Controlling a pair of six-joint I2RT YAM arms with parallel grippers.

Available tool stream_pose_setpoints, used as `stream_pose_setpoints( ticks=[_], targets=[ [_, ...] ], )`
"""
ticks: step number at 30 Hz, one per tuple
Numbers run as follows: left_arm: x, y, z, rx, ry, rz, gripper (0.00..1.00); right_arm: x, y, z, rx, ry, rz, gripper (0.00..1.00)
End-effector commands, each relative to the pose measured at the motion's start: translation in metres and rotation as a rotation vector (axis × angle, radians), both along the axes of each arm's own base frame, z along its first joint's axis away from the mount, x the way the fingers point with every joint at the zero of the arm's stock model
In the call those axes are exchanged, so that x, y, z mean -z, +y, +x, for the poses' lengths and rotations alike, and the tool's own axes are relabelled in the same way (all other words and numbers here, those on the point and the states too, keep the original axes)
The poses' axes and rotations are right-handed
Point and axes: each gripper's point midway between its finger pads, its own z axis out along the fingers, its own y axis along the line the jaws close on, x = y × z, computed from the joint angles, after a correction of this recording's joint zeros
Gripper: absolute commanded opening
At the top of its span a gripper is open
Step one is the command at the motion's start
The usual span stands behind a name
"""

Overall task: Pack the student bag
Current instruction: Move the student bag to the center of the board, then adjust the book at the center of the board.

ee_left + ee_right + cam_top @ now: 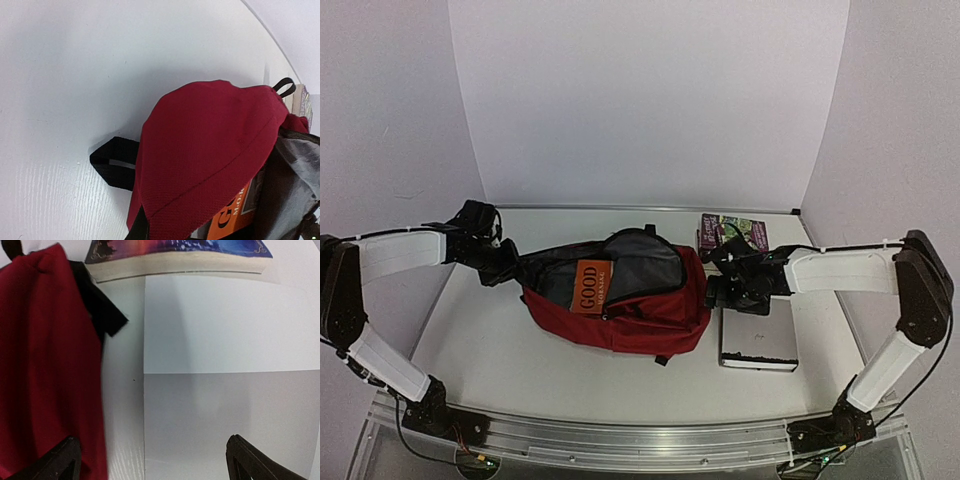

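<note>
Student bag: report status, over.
Left gripper at student bag left edge, grip unclear. Right gripper open above flat grey item. Bag open, orange book inside. Purple book outside; nothing blocks the opening.

The top view looks down from above and behind the near edge of the counter (pixel 470 340), taking in every edge. The left wrist view sits close over the student bag (pixel 210 145), facing the far right corner; the right wrist view looks down near its right side. All share the bag.
</note>
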Motion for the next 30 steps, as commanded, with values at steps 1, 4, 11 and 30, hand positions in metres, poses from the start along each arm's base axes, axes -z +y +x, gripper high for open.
stream_pose_setpoints(
  ticks=[1,4,11,30],
  targets=[
    [-0.017,0.024,-0.002,-0.071,-0.065,-0.009,0.0,0.01,-0.003,0.01,0.033,0.007,-0.071,0.98],
    [-0.012,0.023,-0.008,-0.06,-0.044,-0.026,0.0,0.019,-0.008,0.012,0.049,0.017,-0.122,0.91],
    [-0.011,0.03,-0.013,-0.084,-0.039,-0.01,0.0,0.042,-0.022,0.014,0.078,0.04,-0.249,0.71],
    [-0.011,0.035,-0.02,-0.095,-0.023,-0.001,0.13,0.049,-0.036,0.017,0.106,0.031,-0.354,0.35]
  ],
)
